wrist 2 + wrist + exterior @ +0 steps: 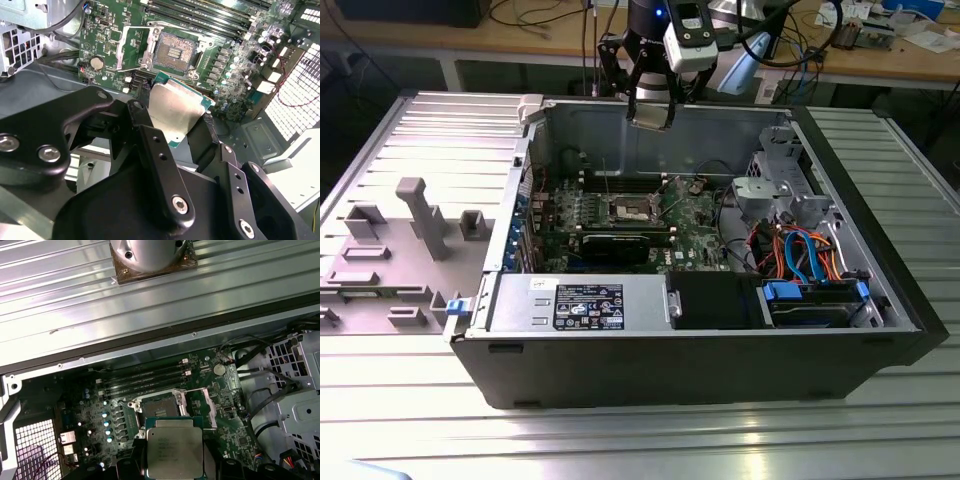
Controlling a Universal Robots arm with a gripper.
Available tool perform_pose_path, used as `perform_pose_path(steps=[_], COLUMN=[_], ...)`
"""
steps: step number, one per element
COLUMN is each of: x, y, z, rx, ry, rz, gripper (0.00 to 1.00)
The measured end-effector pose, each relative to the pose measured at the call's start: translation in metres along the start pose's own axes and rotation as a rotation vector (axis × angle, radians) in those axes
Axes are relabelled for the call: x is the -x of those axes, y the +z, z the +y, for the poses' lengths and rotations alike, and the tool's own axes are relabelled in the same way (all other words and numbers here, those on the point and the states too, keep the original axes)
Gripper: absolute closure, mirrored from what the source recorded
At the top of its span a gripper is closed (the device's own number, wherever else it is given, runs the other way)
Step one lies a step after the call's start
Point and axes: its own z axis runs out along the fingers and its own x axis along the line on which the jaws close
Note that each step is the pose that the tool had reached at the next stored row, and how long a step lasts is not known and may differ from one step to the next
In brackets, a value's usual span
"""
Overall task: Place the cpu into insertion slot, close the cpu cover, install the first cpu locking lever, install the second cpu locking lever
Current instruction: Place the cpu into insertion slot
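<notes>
Hanging over the open case [880, 300], the gripper [650, 118] is clamped on the cpu [175, 452] by its edges. The socket [159, 409] lies below it, slightly ahead. I'd want the cpu level, square and set down without force.

I work over a big silver metal table [620, 440] with long ridges. A large black metal computer box [670, 365] with its side open lies flat on it. Just beside the box, at the exterior view's left, sits a flat grey plastic tray [370, 268] with blocks and a tall post. In the first wrist view, a round silver metal stand [150, 252] on a brown plate sits on the table too.
</notes>
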Motion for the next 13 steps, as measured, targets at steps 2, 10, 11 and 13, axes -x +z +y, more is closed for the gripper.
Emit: perform_pose_path(steps=[2, 10, 11, 13], x=[0.0000, 0.0001, 0.0001, 0.0001], y=[0.0000, 0.0021, 0.0036, 0.0061], z=[0.0000, -0.0002, -0.0004, -0.0010], rx=[0.0000, -0.0006, -0.0004, -0.0004], ry=[0.000, 0.069, 0.086, 0.096], rz=[0.0000, -0.0065, -0.0080, -0.0088], gripper=[0.45, 0.45, 0.45, 0.45])
